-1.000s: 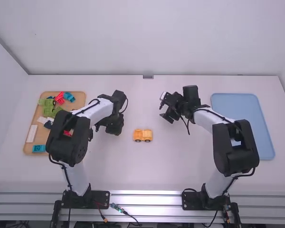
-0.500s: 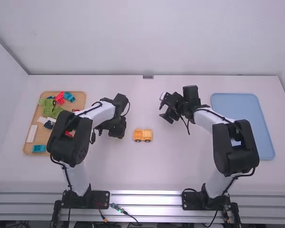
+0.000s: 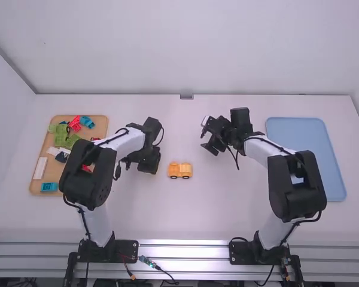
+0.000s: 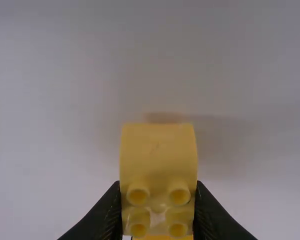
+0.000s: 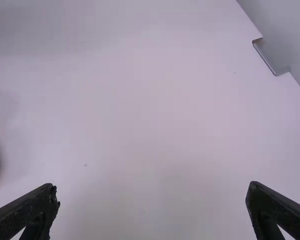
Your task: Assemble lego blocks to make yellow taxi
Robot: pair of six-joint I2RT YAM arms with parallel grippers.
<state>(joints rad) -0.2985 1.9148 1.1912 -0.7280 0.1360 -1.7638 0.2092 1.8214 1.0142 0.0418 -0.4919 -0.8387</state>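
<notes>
In the high view, we find the left gripper (image 3: 149, 167) low over the white table (image 3: 188, 215). Its jaws are closed to the width of a yellow plastic block with round studs (image 4: 158, 155), which we see gripped between both fingers in the left wrist view, one finger against each side.

Just to the right of these jaws, and apart from them, we note a small orange-yellow toy vehicle (image 3: 180, 170), standing on its dark wheels on the table. The right gripper (image 3: 207, 135) lies beyond the vehicle and to its right; we observe its jaws spread wide with nothing between them.

Well to the left of the left jaws, we locate a light-brown tray (image 3: 52, 172) bearing red blocks (image 3: 75, 123), green blocks (image 3: 61, 136), teal blocks (image 3: 49, 187) and a white block (image 3: 40, 168). Well to the right of the right jaws sits a pale-blue rectangular tray (image 3: 296, 134).
</notes>
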